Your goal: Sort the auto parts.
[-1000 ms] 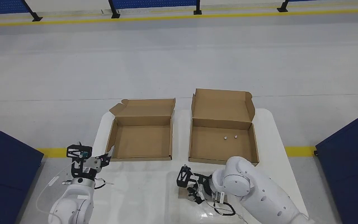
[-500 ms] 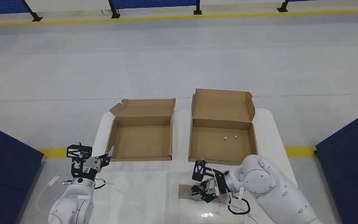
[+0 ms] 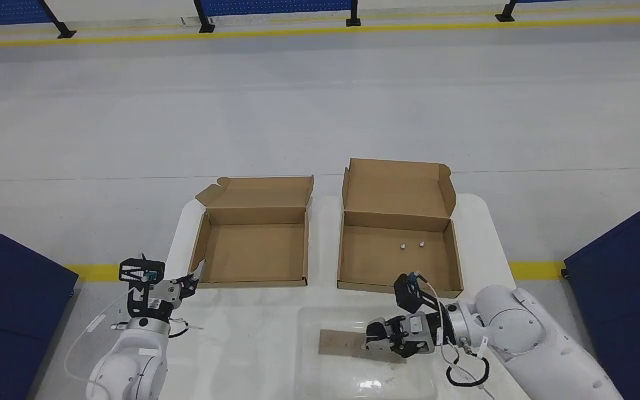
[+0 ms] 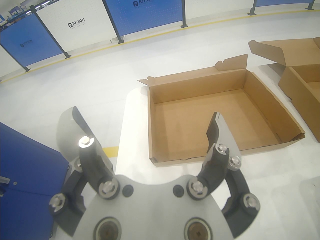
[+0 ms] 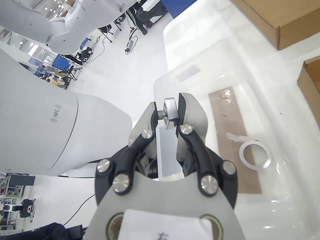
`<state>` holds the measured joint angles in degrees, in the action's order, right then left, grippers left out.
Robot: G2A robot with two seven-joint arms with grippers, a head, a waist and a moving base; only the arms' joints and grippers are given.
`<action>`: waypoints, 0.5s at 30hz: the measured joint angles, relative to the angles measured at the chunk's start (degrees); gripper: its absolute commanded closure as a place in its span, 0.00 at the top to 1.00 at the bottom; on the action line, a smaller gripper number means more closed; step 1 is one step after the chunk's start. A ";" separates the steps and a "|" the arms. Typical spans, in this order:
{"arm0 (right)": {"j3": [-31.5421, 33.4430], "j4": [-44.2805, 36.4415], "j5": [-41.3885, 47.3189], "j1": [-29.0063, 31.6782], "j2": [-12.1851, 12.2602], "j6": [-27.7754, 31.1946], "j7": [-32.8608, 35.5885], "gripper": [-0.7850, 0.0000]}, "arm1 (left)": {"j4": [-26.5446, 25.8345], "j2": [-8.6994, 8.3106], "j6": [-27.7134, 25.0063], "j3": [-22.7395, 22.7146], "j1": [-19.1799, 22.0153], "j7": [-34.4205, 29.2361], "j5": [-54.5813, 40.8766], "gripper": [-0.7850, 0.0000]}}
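My right gripper is shut on a small metal part, a flat block with a round stud, held above the clear plastic bin. From above, the right gripper is over the bin's right half. A white ring lies in the bin on a brown sheet. My left gripper is open and holds nothing, near the table's left edge, short of the left cardboard box. In the top view the left gripper sits beside that box.
Two open cardboard boxes stand side by side at the back of the table. The right box holds two small white parts. Both lids stand up at the rear. The brown sheet lies in the bin's middle.
My right arm has swung to the right across the bin, uncovering the brown sheet. The left arm has not moved.
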<state>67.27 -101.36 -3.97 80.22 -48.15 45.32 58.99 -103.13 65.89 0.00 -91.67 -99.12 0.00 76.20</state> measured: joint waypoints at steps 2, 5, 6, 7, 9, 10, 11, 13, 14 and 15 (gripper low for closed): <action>0.00 0.00 -0.01 0.00 -0.01 -0.01 0.01 0.00 | 0.00 0.00 0.00 0.00 0.00 0.00 0.00 1.00; 0.00 0.00 -0.01 0.00 0.00 -0.01 0.00 0.00 | 0.00 0.00 0.00 0.00 0.00 0.00 0.00 1.00; 0.00 0.00 -0.01 0.00 0.00 -0.01 0.00 0.00 | 0.00 0.00 0.00 0.00 0.00 0.00 0.00 1.00; 0.00 -0.01 0.00 0.00 0.00 -0.01 0.00 0.00 | 0.00 0.00 0.00 0.00 0.00 0.00 0.00 1.00; -0.20 -0.28 0.95 0.29 -0.04 0.10 -0.82 0.00 | 0.00 0.00 0.00 0.00 0.00 0.00 0.00 1.00; -0.11 -0.25 2.15 0.45 0.01 0.53 -1.19 0.00 | 0.00 0.00 0.00 0.00 0.00 0.00 0.00 1.00; 0.18 -0.17 3.62 0.59 0.15 0.99 -1.34 0.00 | 0.00 0.00 0.00 0.00 0.00 0.00 0.00 1.00; 1.05 -0.27 7.79 1.11 0.82 1.62 -1.60 0.00 | 0.00 0.00 0.00 0.00 0.00 0.00 0.00 1.00; 1.52 -0.45 9.58 1.38 1.25 1.75 -1.73 0.00 | 0.00 0.00 0.00 0.00 0.00 0.00 0.00 1.00; 2.18 -0.78 11.96 1.85 1.91 2.02 -2.02 0.00 | 0.00 0.00 0.00 0.00 0.00 0.00 0.00 1.00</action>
<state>69.44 -102.15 7.99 82.07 -46.24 47.33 56.97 -103.13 65.89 0.00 -91.67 -99.12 0.00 76.20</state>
